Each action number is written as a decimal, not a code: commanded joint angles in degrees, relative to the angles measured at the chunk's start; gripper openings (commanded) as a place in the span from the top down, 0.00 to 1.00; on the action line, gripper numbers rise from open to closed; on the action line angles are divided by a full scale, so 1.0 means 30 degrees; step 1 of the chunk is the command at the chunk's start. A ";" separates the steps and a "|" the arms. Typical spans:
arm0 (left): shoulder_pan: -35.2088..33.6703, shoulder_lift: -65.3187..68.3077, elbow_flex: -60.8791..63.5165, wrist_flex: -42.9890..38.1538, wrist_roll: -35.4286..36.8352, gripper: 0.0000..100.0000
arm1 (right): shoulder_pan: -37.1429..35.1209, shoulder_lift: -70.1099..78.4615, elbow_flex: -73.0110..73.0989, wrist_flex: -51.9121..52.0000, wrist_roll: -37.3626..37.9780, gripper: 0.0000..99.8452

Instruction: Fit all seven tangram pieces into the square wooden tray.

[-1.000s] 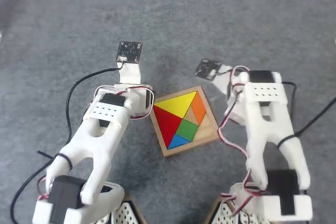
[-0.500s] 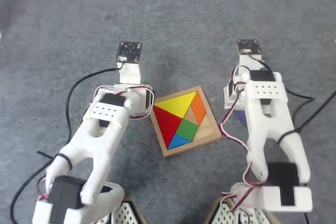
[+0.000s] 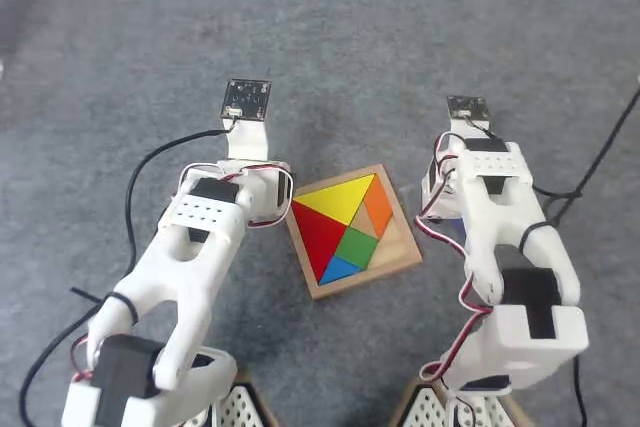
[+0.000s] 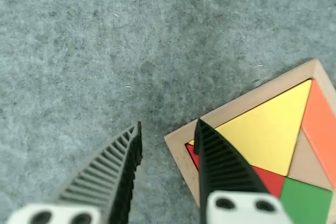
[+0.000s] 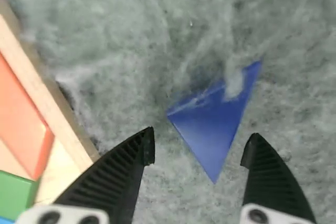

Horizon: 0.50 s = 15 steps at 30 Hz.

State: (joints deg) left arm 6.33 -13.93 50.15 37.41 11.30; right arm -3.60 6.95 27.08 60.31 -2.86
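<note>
Left jaws part open, right jaws wide, both downturned: left gripper by tray, right gripper seemingly over triangle.

Your high camera sits above and behind the two arm bases and looks steeply down over the grey mat. It takes in both arms and the whole wooden tray. Your left wrist camera looks down past the left gripper, close to the mat, and catches two corners of the tray. Your right wrist camera looks down past the right gripper, also close, and catches one tray edge. All three views share the tray.
</note>
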 commanded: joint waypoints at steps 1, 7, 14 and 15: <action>0.0117 -0.0762 -0.0073 -0.0322 -0.0205 0.84 | 0.0278 0.0073 -0.0586 -0.0278 0.0293 0.75; 0.0117 -0.0762 -0.0073 -0.0322 -0.0205 0.84 | 0.0190 0.0396 -0.1465 -0.0484 0.0205 0.77; 0.0117 -0.0762 -0.0073 -0.0293 -0.0205 0.84 | 0.0337 0.1685 -0.2403 -0.0923 -0.0586 0.77; 0.0117 -0.0762 -0.0073 -0.0293 -0.0205 0.84 | 0.0337 0.1978 -0.2637 -0.0835 -0.0586 0.77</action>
State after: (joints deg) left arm 6.33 -13.93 50.15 37.41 11.30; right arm -3.52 12.22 23.12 58.37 -4.00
